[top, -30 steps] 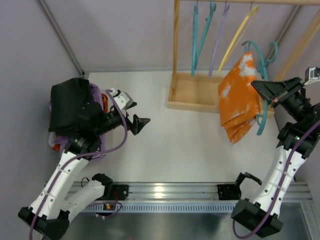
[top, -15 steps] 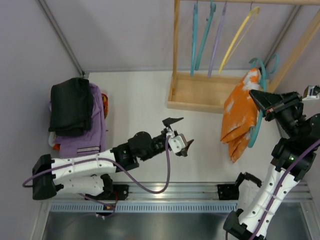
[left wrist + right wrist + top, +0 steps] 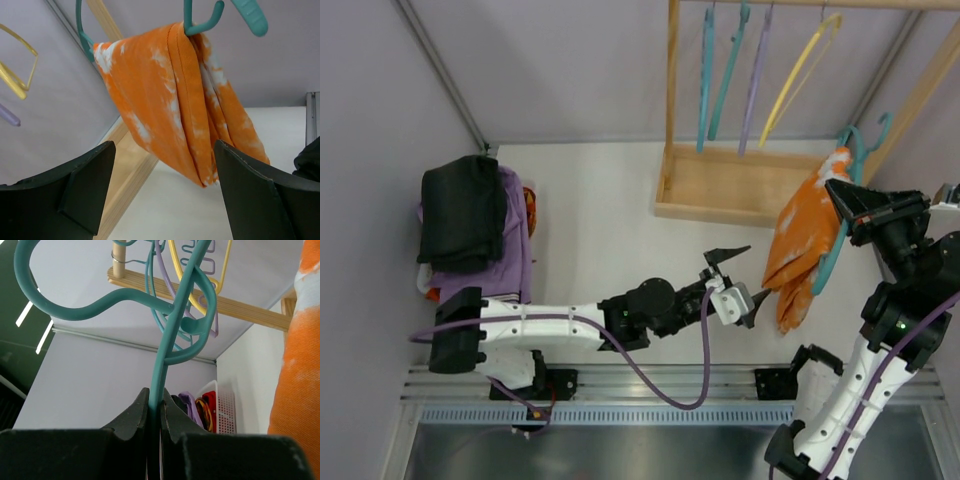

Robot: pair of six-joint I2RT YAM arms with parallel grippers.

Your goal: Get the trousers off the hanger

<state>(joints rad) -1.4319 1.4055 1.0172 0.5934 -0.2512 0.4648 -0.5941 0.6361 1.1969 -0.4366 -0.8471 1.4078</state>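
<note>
The trousers (image 3: 803, 245) hang in the air over the right side of the tabletop (image 3: 610, 220), folded and draped on the hanger (image 3: 836, 262), near the wooden rack (image 3: 720, 195). The right pincer (image 3: 834, 190) is clenched on the hanger; its wrist view shows the thin teal stem (image 3: 165, 355) pinched tight between the jaws.

The left pincer (image 3: 745, 280), on an arm stretched level high above the tabletop, is spread wide and grasps nothing. It sits just beside the lower end of the cloth. Its own camera frames the orange folds (image 3: 175, 100) between the two fingers (image 3: 85, 190), apparently without contact.

To my eye the garment is light, soft and limp. It should bunch under a squeeze and slide readily along the smooth plastic. The hanger looks thin and springy, so a hard tug could twist it in the right pincer's hold.

The best place to take hold seems to be the thick hanging fold near the bottom. Biting through all the layers there would keep a single ply from slipping free. From here I cannot tell which way the cloth would come off the hanger.
</note>
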